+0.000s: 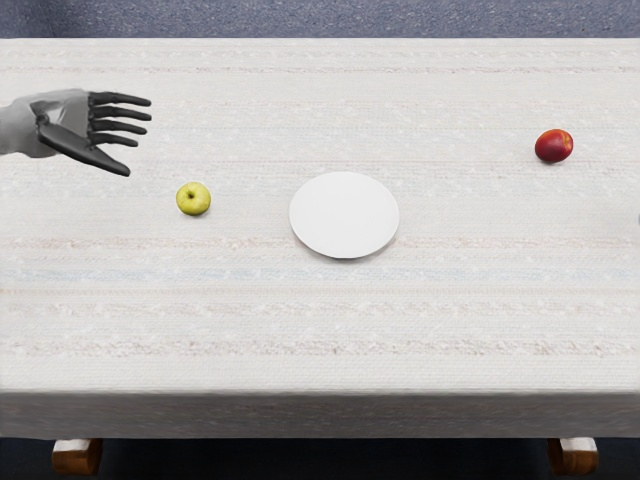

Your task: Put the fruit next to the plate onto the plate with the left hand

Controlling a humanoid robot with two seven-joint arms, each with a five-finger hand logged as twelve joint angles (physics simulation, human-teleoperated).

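Head view: left hand (68, 125) with fingers (122, 113) spread, holding nothing. Past the fingertips on the thumb side, not touching: small round yellow-green apple (194, 198); farther that way, flat round white plate (344, 214).

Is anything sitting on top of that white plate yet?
No, the plate shows only bare white. The yellow-green apple lies on the table left of it, not touching. The table beneath the plate is hidden.

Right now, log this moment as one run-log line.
phase: pre-grasp | left hand: open, apart from yellow apple | yellow apple: on table, left of plate, not touching | red fruit: far right | right hand: out of view
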